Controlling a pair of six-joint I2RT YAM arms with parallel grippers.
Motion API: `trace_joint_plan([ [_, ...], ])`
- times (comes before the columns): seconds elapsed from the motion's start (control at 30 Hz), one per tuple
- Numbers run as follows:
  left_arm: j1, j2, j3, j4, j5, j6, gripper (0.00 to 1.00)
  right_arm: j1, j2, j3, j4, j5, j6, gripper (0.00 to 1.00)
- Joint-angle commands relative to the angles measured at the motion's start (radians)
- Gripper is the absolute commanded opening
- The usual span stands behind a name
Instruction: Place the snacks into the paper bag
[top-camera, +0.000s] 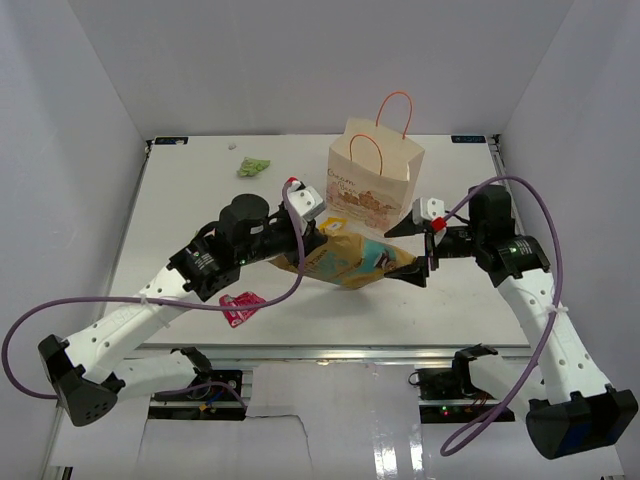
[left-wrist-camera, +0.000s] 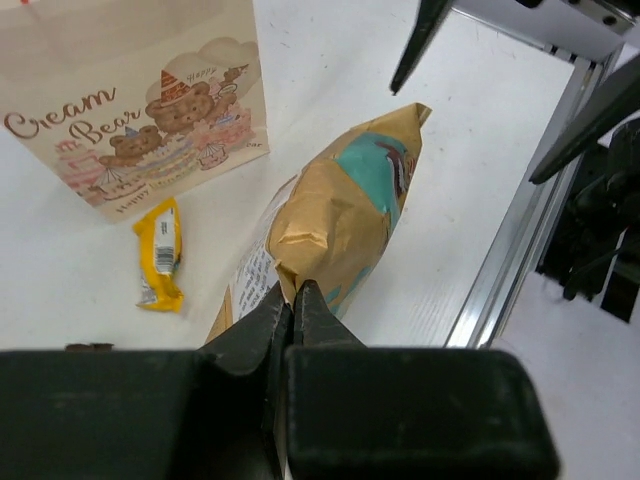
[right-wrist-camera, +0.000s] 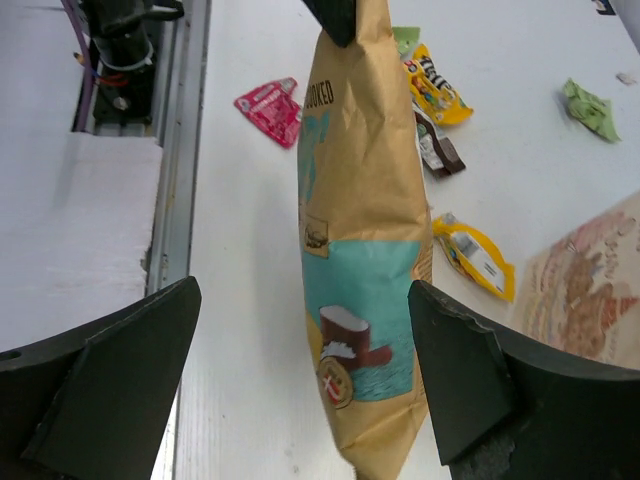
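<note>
My left gripper (top-camera: 300, 246) (left-wrist-camera: 292, 290) is shut on the large yellow-and-light-blue chip bag (top-camera: 350, 262) (left-wrist-camera: 345, 200) (right-wrist-camera: 365, 240). The bag stretches toward my right gripper (top-camera: 410, 252) (right-wrist-camera: 302, 290), which is open with the bag's free end between its fingers, touching neither. The cream paper bag (top-camera: 375, 180) (left-wrist-camera: 130, 90) (right-wrist-camera: 590, 290) stands upright just behind. On the table lie small packets: pink (top-camera: 241, 307) (right-wrist-camera: 270, 105), green (top-camera: 253, 167) (right-wrist-camera: 590, 108), yellow (left-wrist-camera: 160, 250) (right-wrist-camera: 475, 255), another yellow (right-wrist-camera: 435, 90) and dark brown (right-wrist-camera: 438, 150).
The table's aluminium front rail (left-wrist-camera: 520, 260) (right-wrist-camera: 175, 150) runs in front of the chip bag. White enclosure walls (top-camera: 90, 120) close in the table on the left, back and right. The paper bag's orange handles (top-camera: 395, 110) stick up above its mouth.
</note>
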Motion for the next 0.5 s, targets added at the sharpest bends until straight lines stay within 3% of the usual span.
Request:
trace_joint_plan([
  [0.0, -0.004, -0.029, 0.031, -0.02, 0.088, 0.202, 0.0, 0.086, 0.025, 0.054, 0.163, -0.011, 0.159, 0.9],
  [0.23, -0.005, -0.011, 0.059, -0.014, 0.143, 0.182, 0.0, 0.253, 0.1, 0.083, 0.347, 0.223, 0.381, 0.91],
  [0.47, -0.005, 0.011, 0.09, 0.005, 0.171, 0.164, 0.0, 0.345, 0.188, 0.097, 0.402, 0.378, 0.396, 0.92],
])
